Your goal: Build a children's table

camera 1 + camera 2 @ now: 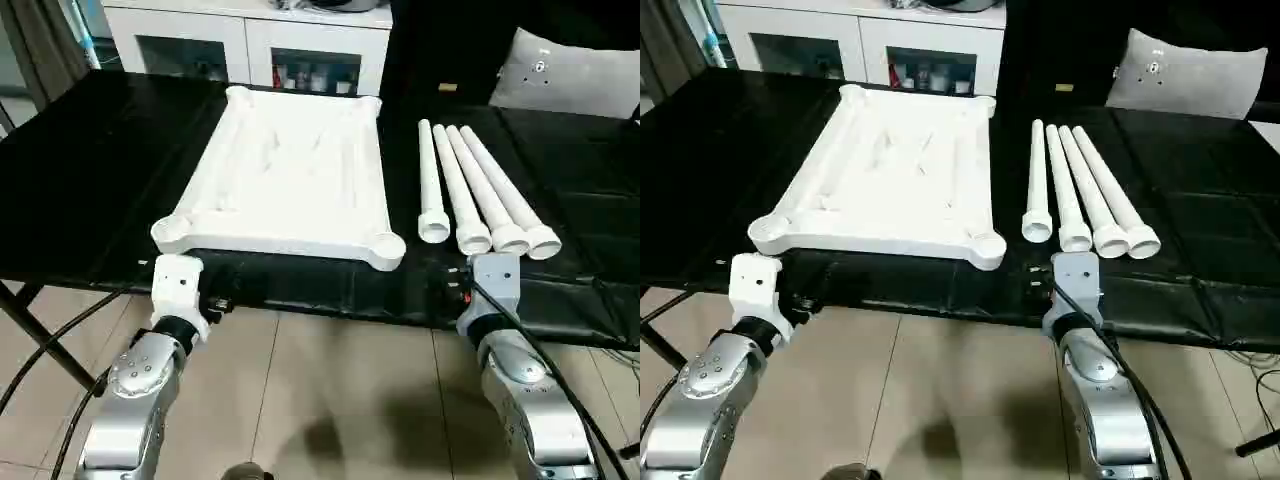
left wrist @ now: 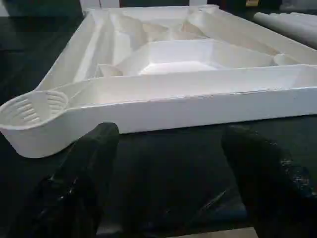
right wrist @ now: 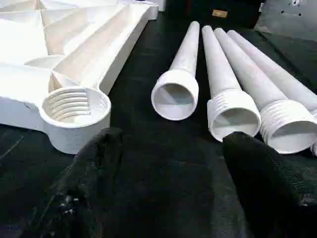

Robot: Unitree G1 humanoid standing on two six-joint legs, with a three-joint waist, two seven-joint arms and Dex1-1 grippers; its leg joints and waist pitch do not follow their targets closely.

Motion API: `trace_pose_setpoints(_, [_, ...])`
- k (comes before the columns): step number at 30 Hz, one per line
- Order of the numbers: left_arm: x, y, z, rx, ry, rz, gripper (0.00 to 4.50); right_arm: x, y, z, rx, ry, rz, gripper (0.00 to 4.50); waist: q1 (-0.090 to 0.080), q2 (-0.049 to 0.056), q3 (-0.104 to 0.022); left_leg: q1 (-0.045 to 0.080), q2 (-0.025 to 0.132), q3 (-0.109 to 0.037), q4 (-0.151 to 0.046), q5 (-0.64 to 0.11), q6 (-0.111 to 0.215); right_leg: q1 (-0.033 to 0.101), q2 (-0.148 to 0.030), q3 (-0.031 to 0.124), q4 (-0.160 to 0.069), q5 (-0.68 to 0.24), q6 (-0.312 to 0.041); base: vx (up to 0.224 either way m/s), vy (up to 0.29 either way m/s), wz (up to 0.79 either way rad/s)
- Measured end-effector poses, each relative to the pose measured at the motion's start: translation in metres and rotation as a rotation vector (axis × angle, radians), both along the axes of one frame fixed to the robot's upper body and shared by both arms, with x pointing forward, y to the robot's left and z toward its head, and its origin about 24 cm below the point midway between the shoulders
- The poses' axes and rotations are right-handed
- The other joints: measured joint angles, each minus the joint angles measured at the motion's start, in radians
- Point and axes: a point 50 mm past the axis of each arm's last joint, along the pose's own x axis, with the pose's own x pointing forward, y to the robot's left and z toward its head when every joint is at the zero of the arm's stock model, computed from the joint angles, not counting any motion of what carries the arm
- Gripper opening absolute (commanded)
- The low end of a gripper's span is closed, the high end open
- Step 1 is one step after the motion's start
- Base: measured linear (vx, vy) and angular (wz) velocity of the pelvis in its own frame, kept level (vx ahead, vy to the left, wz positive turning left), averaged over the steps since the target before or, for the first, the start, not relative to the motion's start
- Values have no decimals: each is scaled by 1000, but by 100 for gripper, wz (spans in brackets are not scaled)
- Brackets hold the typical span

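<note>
left gripper [image 2: 166, 163]: jaws apart, empty, just before the top's near-left socket
tabletop [image 1: 290, 170]: 1, ribs up on the black table [image 1: 90, 180], 4 sockets
legs [image 1: 478, 195]: 4, side by side right of the top
right gripper [image 3: 168, 168]: jaws apart, empty, facing collars
risk: round legs roll if nudged; cross-threading

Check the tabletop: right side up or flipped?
Flipped. The tabletop lies underside up on the black table: ribs and threaded corner sockets face upward, all empty.

Black table [image 1: 90, 160]: tabletop [image 1: 290, 170], four legs [image 1: 480, 195]
</note>
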Motion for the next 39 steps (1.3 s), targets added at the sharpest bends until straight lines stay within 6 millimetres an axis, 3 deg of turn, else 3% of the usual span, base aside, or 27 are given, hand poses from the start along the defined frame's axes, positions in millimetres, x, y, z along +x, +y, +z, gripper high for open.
trace_pose_setpoints(39, [0, 0, 0, 0, 0, 0, 372, 0, 0, 0, 0, 0, 0, 348, 0, 0, 0, 0, 0, 0, 1, 0, 0, 0, 0, 0, 0, 0, 0, 0, 0, 0])
